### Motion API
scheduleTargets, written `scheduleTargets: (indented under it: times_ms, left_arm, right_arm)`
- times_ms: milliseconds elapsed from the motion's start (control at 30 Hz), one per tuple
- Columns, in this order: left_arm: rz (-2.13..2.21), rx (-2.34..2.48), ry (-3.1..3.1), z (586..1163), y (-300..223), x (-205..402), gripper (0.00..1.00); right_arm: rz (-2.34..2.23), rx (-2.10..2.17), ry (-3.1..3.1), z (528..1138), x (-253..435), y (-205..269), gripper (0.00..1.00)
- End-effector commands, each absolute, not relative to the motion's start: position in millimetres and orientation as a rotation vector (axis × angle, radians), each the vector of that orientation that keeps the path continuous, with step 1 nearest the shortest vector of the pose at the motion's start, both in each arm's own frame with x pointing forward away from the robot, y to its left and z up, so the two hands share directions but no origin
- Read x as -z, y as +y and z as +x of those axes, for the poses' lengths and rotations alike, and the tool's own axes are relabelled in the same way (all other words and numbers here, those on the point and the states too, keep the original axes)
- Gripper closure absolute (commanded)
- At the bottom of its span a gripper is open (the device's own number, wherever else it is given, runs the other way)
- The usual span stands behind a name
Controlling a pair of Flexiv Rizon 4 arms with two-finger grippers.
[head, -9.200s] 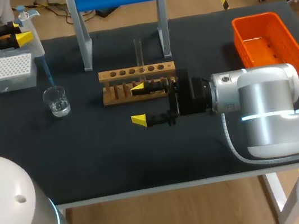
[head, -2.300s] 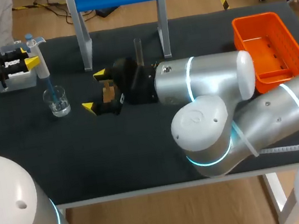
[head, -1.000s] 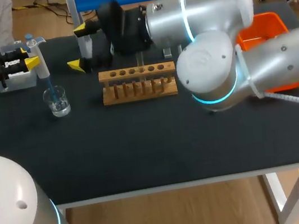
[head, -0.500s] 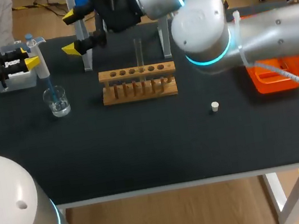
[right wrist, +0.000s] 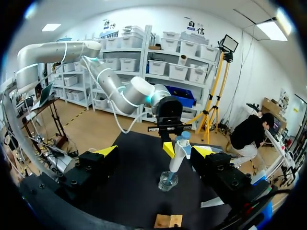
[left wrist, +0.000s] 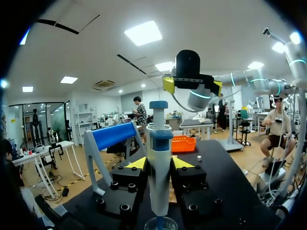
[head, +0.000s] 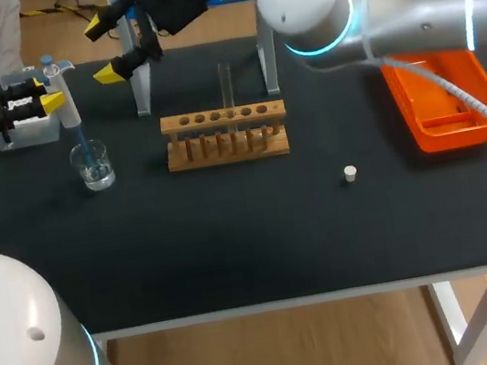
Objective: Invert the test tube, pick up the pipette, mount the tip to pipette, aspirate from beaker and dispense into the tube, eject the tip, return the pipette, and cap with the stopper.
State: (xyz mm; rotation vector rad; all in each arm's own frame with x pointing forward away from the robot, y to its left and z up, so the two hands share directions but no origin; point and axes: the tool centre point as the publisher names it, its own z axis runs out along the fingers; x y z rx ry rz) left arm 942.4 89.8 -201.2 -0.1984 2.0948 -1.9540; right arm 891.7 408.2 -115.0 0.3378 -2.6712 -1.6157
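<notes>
My left gripper (head: 42, 92) is shut on the blue and white pipette (head: 62, 89) at the far left, and the pipette's blue tip dips into the glass beaker (head: 92, 164). In the left wrist view the pipette (left wrist: 159, 184) stands upright between my fingers above the beaker (left wrist: 160, 224). My right gripper (head: 107, 48) hangs open and empty above the table's back left, facing the pipette (right wrist: 178, 154) and beaker (right wrist: 168, 181). A clear test tube (head: 226, 86) stands in the wooden rack (head: 225, 136). The white stopper (head: 350, 173) lies on the mat.
A white tip box (head: 31, 130) sits behind my left gripper. The blue-topped stand (head: 142, 80) rises behind the rack, partly hidden by my right arm. An orange bin (head: 441, 97) is at the right edge.
My right arm has swung up and back to the left, from over the rack to beyond the stand. The stopper came into sight. My left arm has moved down.
</notes>
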Motion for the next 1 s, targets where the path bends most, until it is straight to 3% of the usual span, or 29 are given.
scheduleTargets:
  times_ms: [33,267,300,333,400,433,467,1000]
  left_arm:
    - [-0.195,1.955,2.094,942.3,90.3,201.3,1.00]
    - [-0.195,1.955,2.094,942.3,90.3,201.3,1.00]
    - [-0.195,1.955,2.094,942.3,90.3,201.3,1.00]
    - [-0.195,1.955,2.094,942.3,90.3,201.3,1.00]
    - [-0.195,1.955,2.094,942.3,90.3,201.3,1.00]
    - [-0.195,1.955,2.094,942.3,90.3,201.3,1.00]
    - [-0.195,1.955,2.094,942.3,90.3,201.3,1.00]
    - [-0.195,1.955,2.094,942.3,90.3,201.3,1.00]
  right_arm:
    - [0.422,1.496,-2.587,904.8,114.5,416.9,0.00]
    - [0.400,1.486,-2.556,912.0,115.6,426.8,0.00]
    - [0.403,1.485,-2.554,912.4,115.1,428.2,0.18]
    - [0.405,1.485,-2.553,912.9,114.9,430.1,0.44]
    - [0.404,1.488,-2.534,913.3,114.0,433.3,0.62]
    - [0.406,1.489,-2.534,913.7,113.8,435.3,0.87]
    - [0.405,1.491,-2.534,914.3,113.8,436.8,1.00]
    - [0.364,1.509,-2.505,925.7,117.4,455.5,1.00]
